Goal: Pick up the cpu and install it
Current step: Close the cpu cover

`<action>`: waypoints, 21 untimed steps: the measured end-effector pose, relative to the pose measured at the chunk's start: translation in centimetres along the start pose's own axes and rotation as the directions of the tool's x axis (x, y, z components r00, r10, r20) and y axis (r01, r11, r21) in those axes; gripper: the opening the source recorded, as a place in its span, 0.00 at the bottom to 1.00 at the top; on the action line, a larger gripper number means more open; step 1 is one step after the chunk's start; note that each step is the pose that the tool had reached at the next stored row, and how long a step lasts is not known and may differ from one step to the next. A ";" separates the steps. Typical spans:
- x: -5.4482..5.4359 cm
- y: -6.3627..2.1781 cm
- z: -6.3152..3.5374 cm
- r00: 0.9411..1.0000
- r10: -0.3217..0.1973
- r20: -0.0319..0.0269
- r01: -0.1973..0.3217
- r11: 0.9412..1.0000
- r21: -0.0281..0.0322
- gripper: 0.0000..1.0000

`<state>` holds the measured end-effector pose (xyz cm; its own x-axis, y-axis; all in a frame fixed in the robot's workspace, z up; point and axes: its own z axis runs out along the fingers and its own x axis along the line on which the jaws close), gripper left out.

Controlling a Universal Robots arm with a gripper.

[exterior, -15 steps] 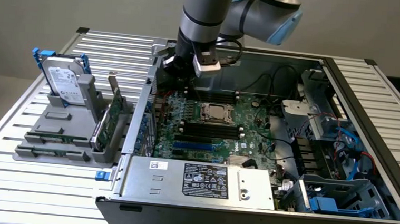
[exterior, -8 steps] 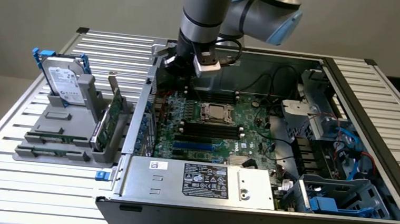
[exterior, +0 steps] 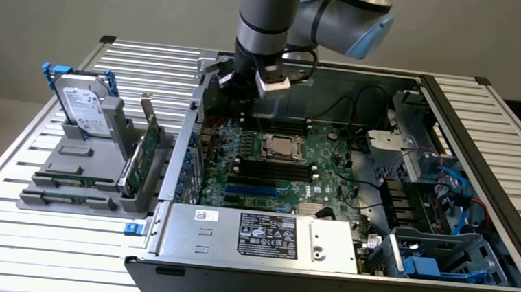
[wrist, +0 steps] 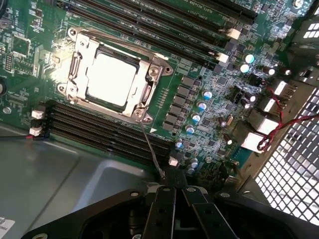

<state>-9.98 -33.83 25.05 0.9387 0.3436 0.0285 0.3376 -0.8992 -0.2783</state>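
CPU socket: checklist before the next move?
1. cpu lies inside the socket frame: ok.
2. cpu flat and square to the frame: ok, as far as the wrist view shows.
3. gripper shut and carrying no chip: ok.
4. Thin lever sticks out from the frame toward the gripper; latched or not: cannot tell.
5. Gripper touching the lever end: cannot tell.
6. Gripper apart from the memory slots: ok.
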 end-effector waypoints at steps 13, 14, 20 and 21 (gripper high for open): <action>0.8 -0.41 0.15 0.992 -0.027 -0.122 0.021 0.998 -0.052 0.11; 0.9 -0.45 0.16 0.991 -0.029 -0.133 0.021 0.998 -0.059 0.11; 1.0 -0.54 0.21 0.985 -0.030 -0.171 0.015 0.996 -0.087 0.11; 1.0 -0.53 0.22 0.984 -0.029 -0.176 0.013 0.996 -0.090 0.11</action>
<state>-9.25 -32.96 25.02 0.9264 0.3162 0.2046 0.3545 -0.9155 -0.1901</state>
